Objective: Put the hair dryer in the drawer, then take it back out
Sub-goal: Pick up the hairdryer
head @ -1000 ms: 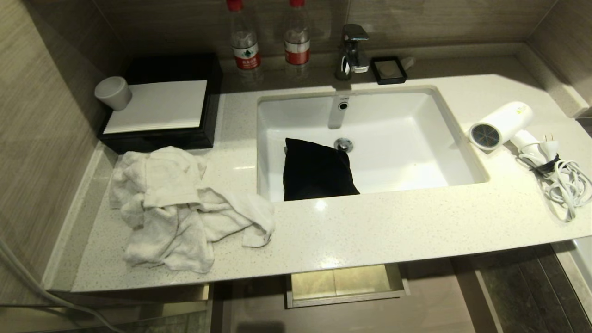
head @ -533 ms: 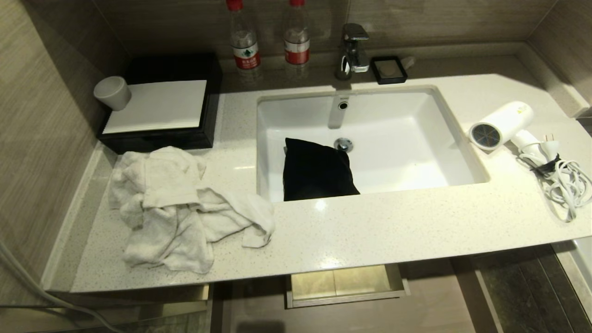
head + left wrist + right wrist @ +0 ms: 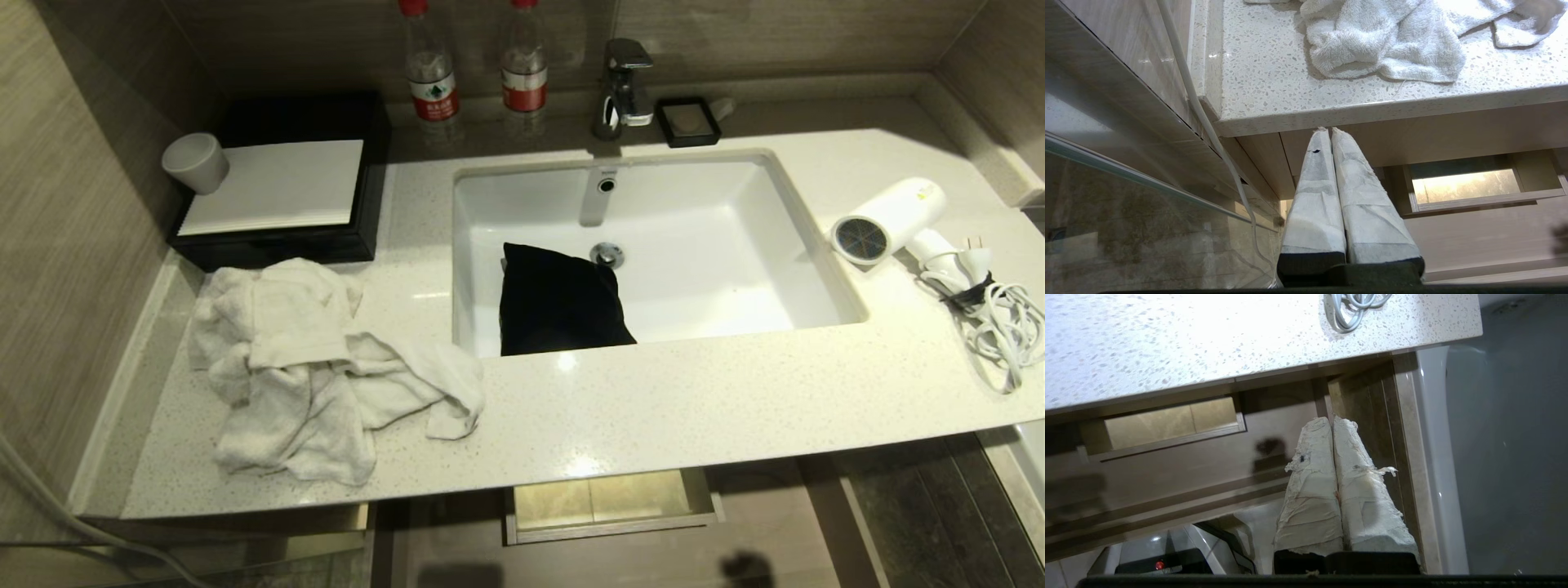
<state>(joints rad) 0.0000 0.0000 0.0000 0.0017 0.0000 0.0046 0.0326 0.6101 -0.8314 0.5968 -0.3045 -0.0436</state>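
Hair dryer (image 3: 888, 220) near counter's (image 3: 653, 408) right edge (cord (image 3: 1000, 327) beside), both pincers (image 3: 1327, 130) (image 3: 1332, 418) clenched, empty.

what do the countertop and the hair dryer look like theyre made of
Countertop: looks like polished speckled stone or quartz composite; fine flecks and glossy light reflections show.
Hair dryer: seemingly smooth white plastic with a soft sheen, and a grey mesh grille, possibly metal, at one end.

A: What do the fingers look like?
B: The left gripper (image 3: 1331, 130) has two tapered fingers wrapped in white tape on a black base. The right gripper (image 3: 1333, 418) matches, but its tape is frayed.
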